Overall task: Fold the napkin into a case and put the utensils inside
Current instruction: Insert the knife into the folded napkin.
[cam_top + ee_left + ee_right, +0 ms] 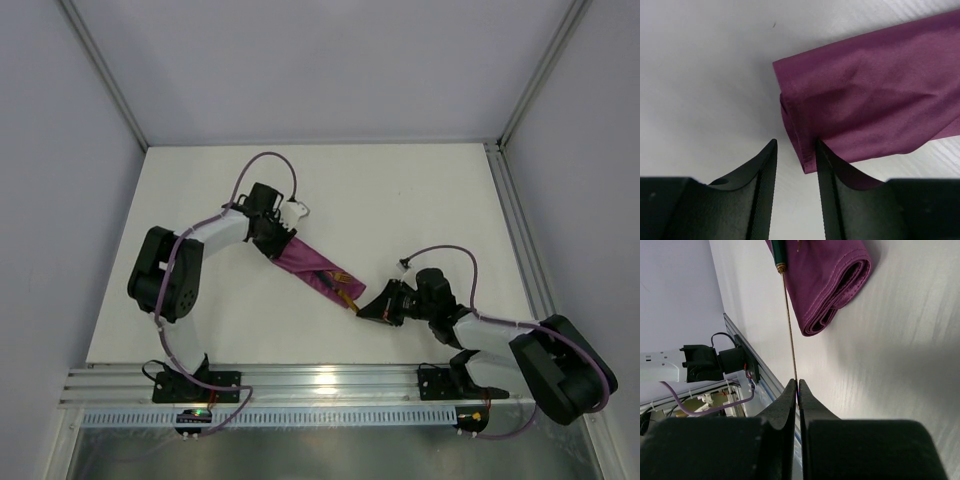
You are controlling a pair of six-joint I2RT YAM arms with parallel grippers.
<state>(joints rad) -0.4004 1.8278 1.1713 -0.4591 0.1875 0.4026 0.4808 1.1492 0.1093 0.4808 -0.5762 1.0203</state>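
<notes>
The magenta napkin (315,268), folded into a slim case, lies slantwise at mid-table. Its closed end fills the left wrist view (870,95); its layered open end shows in the right wrist view (832,285). My left gripper (796,142) is open at the case's upper-left end (272,240), the cloth's corner lying against one finger. My right gripper (797,381) is shut on the thin gold end of a utensil (789,325), just off the case's lower-right end (365,308). The utensil's dark handle (779,252) lies on the cloth at the open end. Fork or knife, I cannot tell.
An aluminium rail (330,380) runs along the near table edge behind both arm bases and also shows in the right wrist view (747,355). White walls with metal frame posts (525,100) enclose the table. Purple cables (265,160) loop over both arms.
</notes>
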